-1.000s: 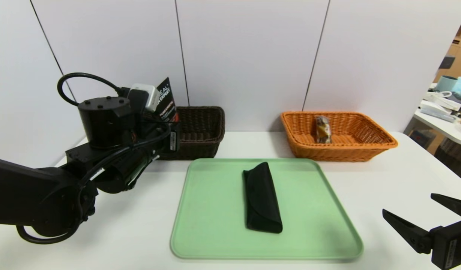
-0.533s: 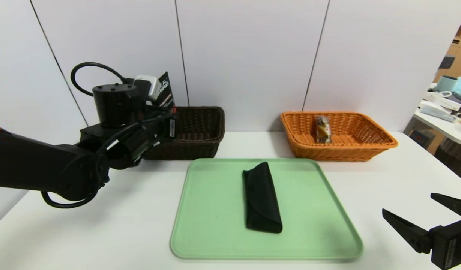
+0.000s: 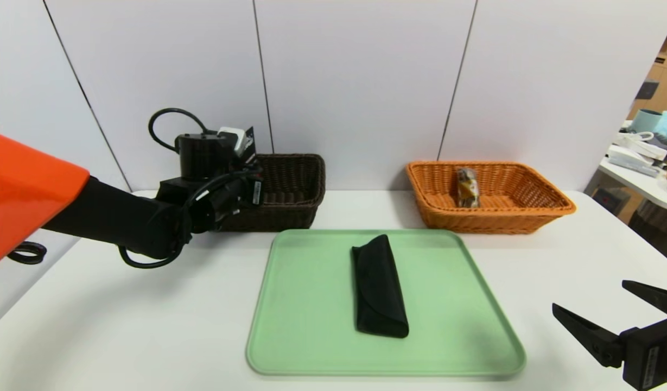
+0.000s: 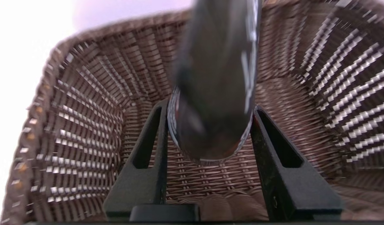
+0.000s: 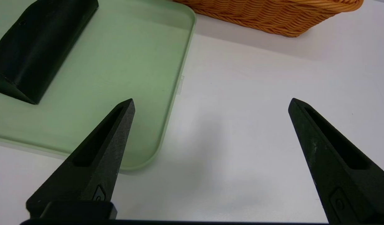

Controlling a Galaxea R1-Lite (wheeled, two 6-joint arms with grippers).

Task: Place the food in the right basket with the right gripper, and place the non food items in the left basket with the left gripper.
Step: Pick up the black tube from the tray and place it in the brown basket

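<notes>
My left gripper (image 4: pixel 210 107) clamps the black tube (image 4: pixel 215 78) – brown basket (image 4: pixel 85 109) right below; right gripper (image 5: pixel 210 103) spread wide, idle

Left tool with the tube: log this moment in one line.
left tool: grips black tube over dark brown basket | right tool: open, parked | glasses case: on green tray

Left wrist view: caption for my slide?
Left gripper holds glossy black tube over dark brown wicker basket.
</notes>
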